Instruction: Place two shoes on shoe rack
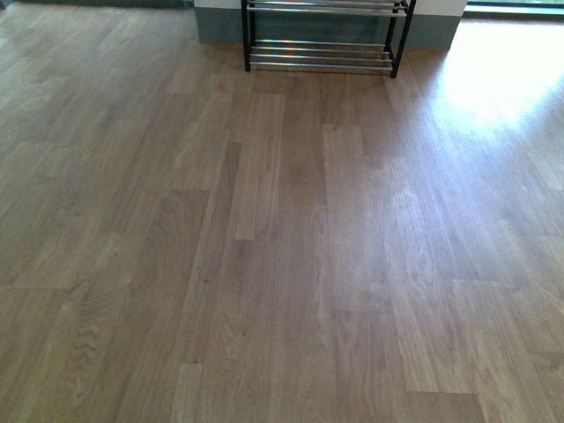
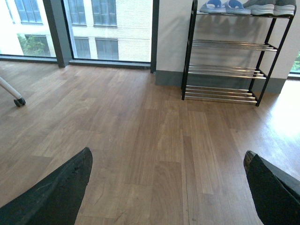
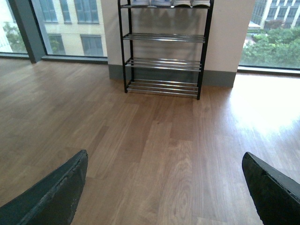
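The shoe rack [image 2: 225, 70] stands against the white wall, a black frame with chrome bars. Only its lower tiers [image 1: 322, 55] show in the front view. On its top tier at the right sit the two shoes [image 2: 269, 6], grey with white soles, cut off by the frame edge. In the right wrist view only white soles [image 3: 192, 3] show on top of the shoe rack [image 3: 164, 63]. My left gripper [image 2: 168, 154] is open over bare floor, far from the rack. My right gripper [image 3: 165, 155] is open too, with nothing between its fingers.
A pair of blue and white slippers [image 2: 224, 5] sits on the top tier beside the grey shoes. Wooden floor [image 1: 282, 247] stretches up to the rack. Tall windows [image 2: 93, 28] flank the wall. A castor on a white leg [image 2: 18, 101] stands far off to one side.
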You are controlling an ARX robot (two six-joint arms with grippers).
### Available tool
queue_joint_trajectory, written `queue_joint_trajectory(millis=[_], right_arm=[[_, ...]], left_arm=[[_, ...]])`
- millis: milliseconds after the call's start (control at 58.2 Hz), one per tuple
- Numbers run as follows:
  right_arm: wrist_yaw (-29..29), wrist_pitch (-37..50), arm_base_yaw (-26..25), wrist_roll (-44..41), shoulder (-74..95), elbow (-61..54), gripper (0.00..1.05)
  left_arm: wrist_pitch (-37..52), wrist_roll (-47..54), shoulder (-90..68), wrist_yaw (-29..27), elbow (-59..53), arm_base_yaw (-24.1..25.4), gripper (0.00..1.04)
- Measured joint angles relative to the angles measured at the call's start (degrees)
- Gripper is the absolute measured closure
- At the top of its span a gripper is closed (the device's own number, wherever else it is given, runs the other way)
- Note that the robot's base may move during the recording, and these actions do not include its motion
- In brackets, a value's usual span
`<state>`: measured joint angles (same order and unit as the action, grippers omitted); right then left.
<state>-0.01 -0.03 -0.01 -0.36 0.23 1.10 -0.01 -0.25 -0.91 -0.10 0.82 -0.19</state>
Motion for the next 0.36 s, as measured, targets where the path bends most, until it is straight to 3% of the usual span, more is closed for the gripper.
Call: queue_joint_trajectory(millis=[361], right_arm=[[-0.02, 0.00, 0.00, -0.02, 0.00, 0.00, 0.09]], left_arm=[[0.00, 0.00, 0.00, 0.00, 0.00, 0.00, 0.09]])
